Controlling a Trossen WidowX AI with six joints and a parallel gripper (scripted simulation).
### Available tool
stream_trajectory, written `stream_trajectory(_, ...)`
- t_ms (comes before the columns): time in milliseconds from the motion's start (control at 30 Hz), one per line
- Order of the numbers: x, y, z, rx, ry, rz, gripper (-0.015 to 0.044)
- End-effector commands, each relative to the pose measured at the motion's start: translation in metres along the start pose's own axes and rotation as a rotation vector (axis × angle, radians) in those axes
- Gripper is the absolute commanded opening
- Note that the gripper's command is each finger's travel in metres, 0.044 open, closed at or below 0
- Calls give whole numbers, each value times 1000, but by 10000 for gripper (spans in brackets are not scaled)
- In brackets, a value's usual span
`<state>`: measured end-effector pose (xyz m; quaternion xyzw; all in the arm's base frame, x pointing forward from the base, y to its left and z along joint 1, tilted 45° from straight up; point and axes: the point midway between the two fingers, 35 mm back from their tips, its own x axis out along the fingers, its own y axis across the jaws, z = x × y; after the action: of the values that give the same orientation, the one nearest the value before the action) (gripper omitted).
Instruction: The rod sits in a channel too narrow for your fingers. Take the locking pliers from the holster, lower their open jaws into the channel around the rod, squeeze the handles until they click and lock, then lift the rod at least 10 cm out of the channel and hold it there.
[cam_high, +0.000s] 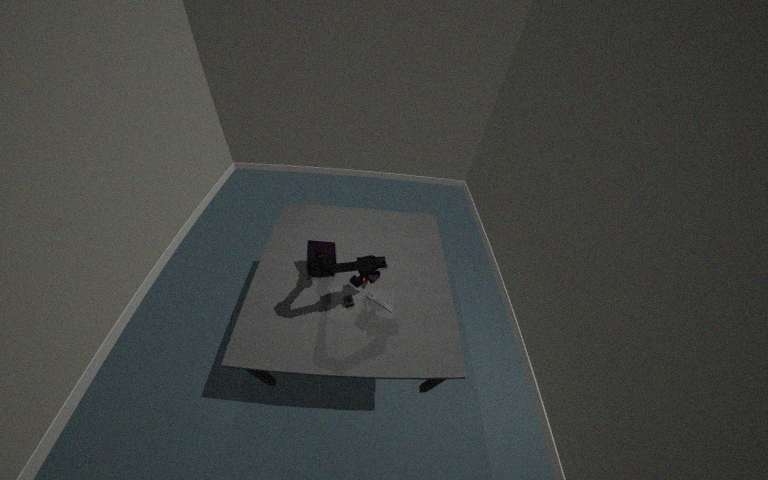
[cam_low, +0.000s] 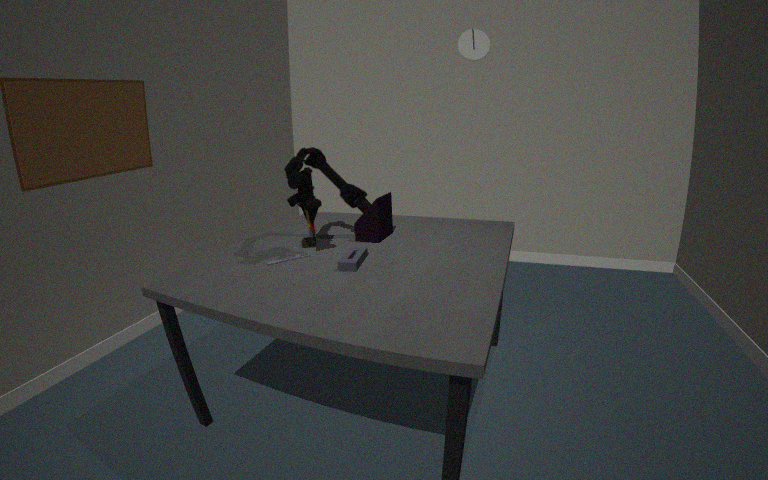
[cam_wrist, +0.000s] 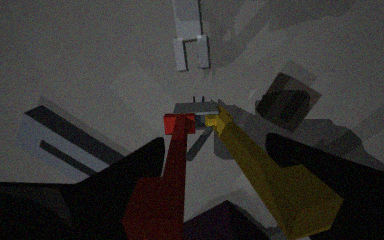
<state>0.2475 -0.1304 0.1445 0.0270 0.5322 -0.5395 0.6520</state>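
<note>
Big grey tabletop; black arm bends over it from a dark purple block nr. the far edge in the ext. view; pale slotted block, approx. mid-table, well in from all corners; pale forked strip lies flat, toward the left corner; small brown box betw. strip & arm base; gripper points down, black fingers apart w/ red bar & yellow bar betw.; can't tell if clamped, or which pc. is the pliers; rod too dark to make out.

top: high, far, angled down | exterior: tableside, farther back | wrist: close, downward | top/exterior share tabletop
</note>
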Motion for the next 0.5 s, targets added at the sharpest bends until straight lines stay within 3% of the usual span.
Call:
stream_trajectory(0,-3,7,1,-25,-4,12,321)
stream_trajectory(467,-4,29,-1,-110,-3,14,321)
